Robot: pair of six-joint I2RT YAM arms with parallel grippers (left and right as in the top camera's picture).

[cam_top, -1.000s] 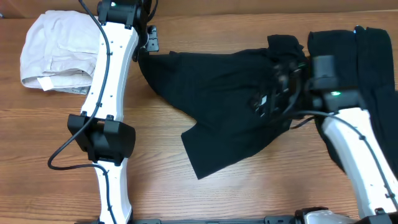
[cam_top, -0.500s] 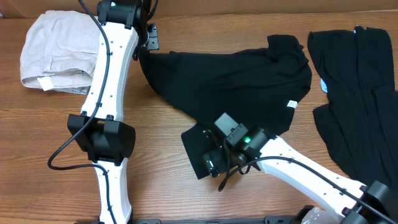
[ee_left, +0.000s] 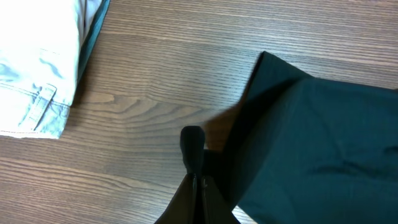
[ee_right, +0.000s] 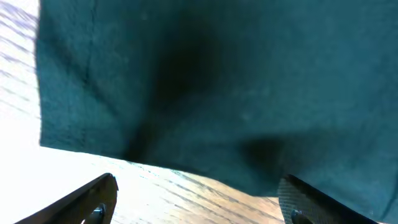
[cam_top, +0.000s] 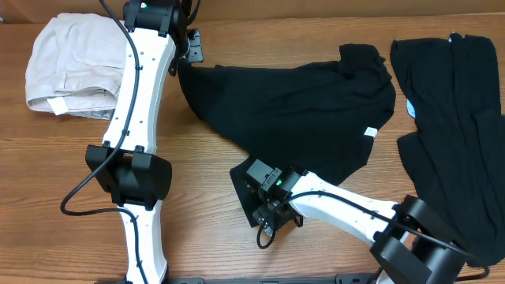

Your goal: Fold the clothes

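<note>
A black garment (cam_top: 292,110) lies spread across the middle of the table, with a small white label (cam_top: 368,132) near its right edge. My left gripper (cam_top: 188,54) is shut at its far left corner; in the left wrist view the closed fingers (ee_left: 194,155) meet the dark cloth (ee_left: 311,143) at its edge. My right gripper (cam_top: 264,207) hovers open over the garment's near-left hem corner. In the right wrist view the fingers (ee_right: 199,202) are spread wide, with the hem (ee_right: 205,93) and bare wood between them. A second black garment (cam_top: 454,118) lies at the right.
A folded pale beige garment (cam_top: 67,67) sits at the far left, and it also shows in the left wrist view (ee_left: 34,62). The left arm (cam_top: 134,158) stretches along the left side. Wooden table (cam_top: 205,229) shows at the front.
My right arm swung from the garment's right side to its near-left hem corner and is still moving there. The garment's right part now lies flat. The left arm has not moved.
</note>
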